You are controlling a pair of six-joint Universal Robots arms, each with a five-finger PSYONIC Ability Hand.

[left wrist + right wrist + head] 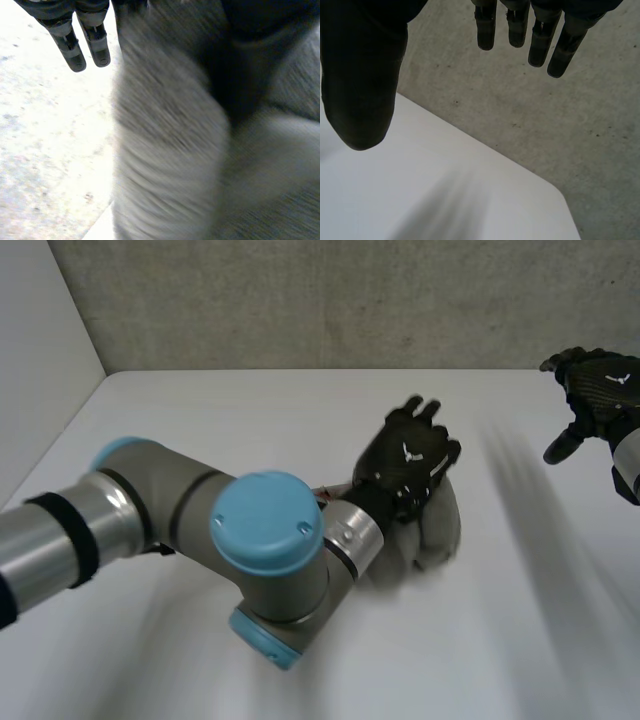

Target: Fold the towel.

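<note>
The grey towel (437, 528) hangs bunched under my left hand (408, 462) near the middle of the white table (240, 420). In the left wrist view the towel (165, 150) runs down from the palm, with the dark thumb (250, 65) laid over it. Two straight fingers (70, 45) stick out free beside the cloth. My right hand (598, 390) is held up at the far right, apart from the towel. Its fingers (540, 40) and thumb (362, 75) are straight and hold nothing.
My left arm (200, 530) reaches across the table's front half to the towel. Grey floor shows beyond the table's back edge. Past the right hand's fingertips lies the table's back corner (470, 200), with that floor beyond it.
</note>
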